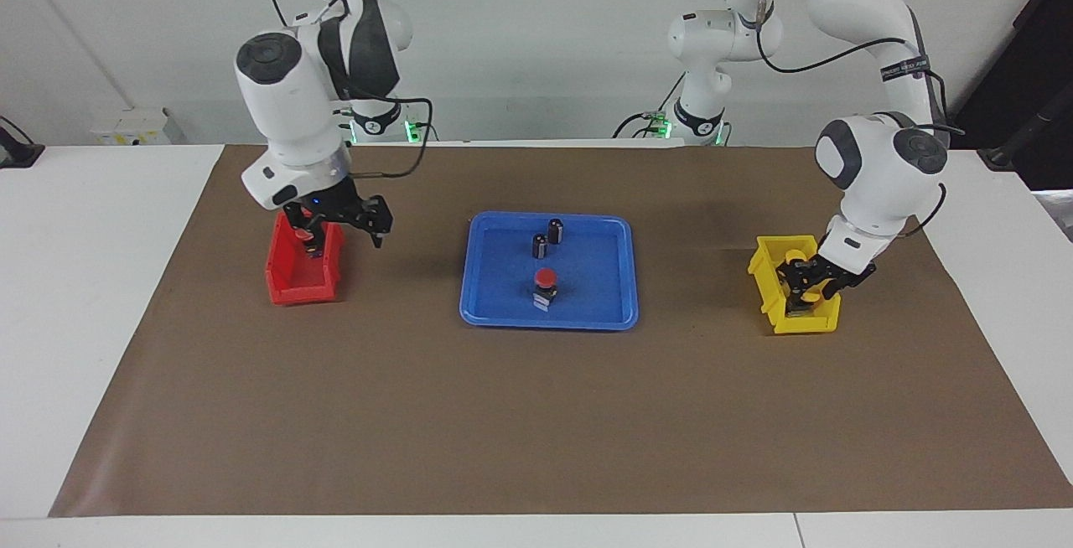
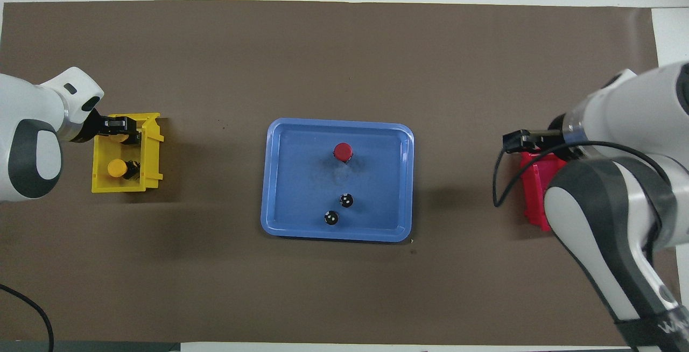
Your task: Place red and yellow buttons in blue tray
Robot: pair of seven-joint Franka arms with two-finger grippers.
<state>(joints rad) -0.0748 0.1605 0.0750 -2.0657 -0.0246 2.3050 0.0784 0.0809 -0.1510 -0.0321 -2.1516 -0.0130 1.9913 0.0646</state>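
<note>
The blue tray [image 1: 474, 280] [image 2: 280, 180] lies mid-table and holds one red button [image 1: 546, 279] [image 2: 343, 151]. My right gripper [image 1: 308, 242] is at the red bin [image 1: 289, 284], at the end farther from the robots, with a second red button [image 1: 304, 235] in the bin below it. My left gripper [image 1: 806, 284] [image 2: 119, 132] is down in the yellow bin [image 1: 767, 267] [image 2: 153, 147] at a yellow button [image 1: 809, 288] [image 2: 114, 138]. Another yellow button [image 1: 796, 256] [image 2: 117, 168] sits in that bin, nearer to the robots.
Two dark capless cylinders [image 1: 556, 230] [image 1: 540, 245] stand in the tray, nearer to the robots than the red button. In the overhead view the right arm hides most of the red bin [image 2: 535, 201]. Brown paper covers the table.
</note>
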